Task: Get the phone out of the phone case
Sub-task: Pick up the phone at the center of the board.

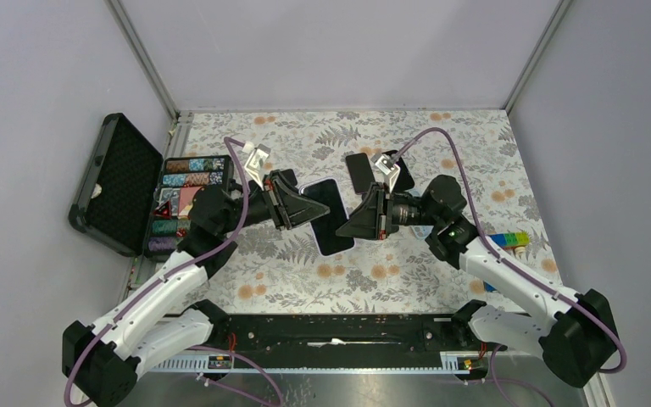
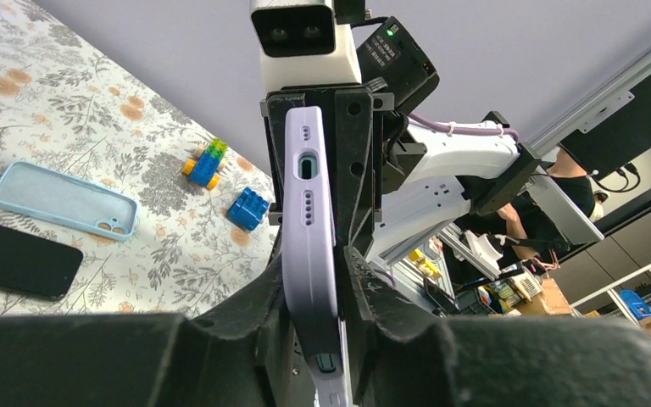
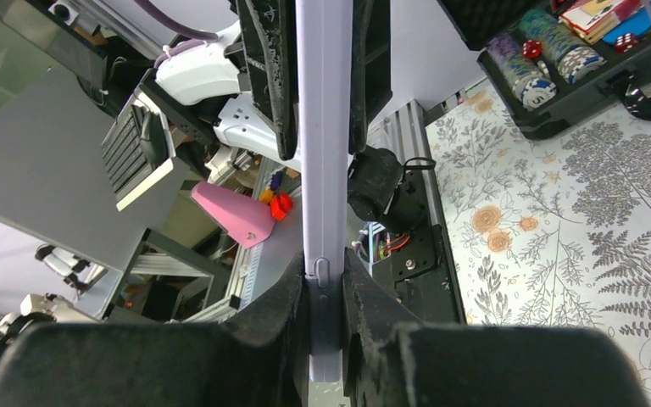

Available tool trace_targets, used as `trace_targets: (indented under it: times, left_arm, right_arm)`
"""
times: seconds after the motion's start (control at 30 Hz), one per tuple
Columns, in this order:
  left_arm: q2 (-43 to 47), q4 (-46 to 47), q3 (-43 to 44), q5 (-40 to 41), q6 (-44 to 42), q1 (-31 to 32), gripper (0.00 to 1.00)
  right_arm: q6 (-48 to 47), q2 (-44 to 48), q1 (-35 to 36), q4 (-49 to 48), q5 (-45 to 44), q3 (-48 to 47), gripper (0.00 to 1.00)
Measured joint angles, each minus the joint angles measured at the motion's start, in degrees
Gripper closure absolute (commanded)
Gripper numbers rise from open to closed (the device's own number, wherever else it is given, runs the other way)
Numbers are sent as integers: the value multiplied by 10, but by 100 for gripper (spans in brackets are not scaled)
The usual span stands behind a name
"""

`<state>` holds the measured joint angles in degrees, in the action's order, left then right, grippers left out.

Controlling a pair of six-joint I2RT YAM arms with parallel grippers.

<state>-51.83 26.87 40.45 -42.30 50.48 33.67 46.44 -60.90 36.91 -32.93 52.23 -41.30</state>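
Note:
A lilac phone case with a black-screened phone in it [image 1: 329,217] is held above the middle of the table between both arms. My left gripper [image 1: 303,209] is shut on its left edge. My right gripper [image 1: 354,224] is shut on its right edge. In the left wrist view the case [image 2: 309,229] stands edge-on between my fingers, its bottom ports showing, with the right gripper clamped on the far end. In the right wrist view the case edge [image 3: 324,170] runs upright between my fingers. The phone sits inside the case.
Two black phones [image 1: 358,171] lie on the floral cloth behind the grippers. A light blue empty case [image 2: 63,200] and another black phone [image 2: 17,259] lie on the table. Toy bricks [image 1: 509,240] sit at right. An open black case of poker chips [image 1: 188,182] stands at left.

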Motion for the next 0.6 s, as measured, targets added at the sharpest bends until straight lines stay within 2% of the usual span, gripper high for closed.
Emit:
trace_targets:
  times: [0.17,0.23,0.27,0.3,0.5,0.6]
  left_arm:
    - [8,-19,0,0,-4,-6,79]
    - [11,-23,0,1,-5,-6,86]
    - [13,-25,0,1,-5,-6,92]
    - [14,-28,0,2,-4,-6,100]
    - [14,-31,0,6,10,-6,100]
    - [12,-26,-1,9,18,-6,100]
  right_arm:
    - [22,-25,-8,-43,31,0,98]
    - [28,-29,-9,-52,38,0,94]
    - [30,-29,-10,-55,40,0,90]
    - [29,-29,-10,-57,42,0,81]
    - [9,-24,-12,-51,27,0,20]
    - [-2,2,-15,-51,5,11,3]
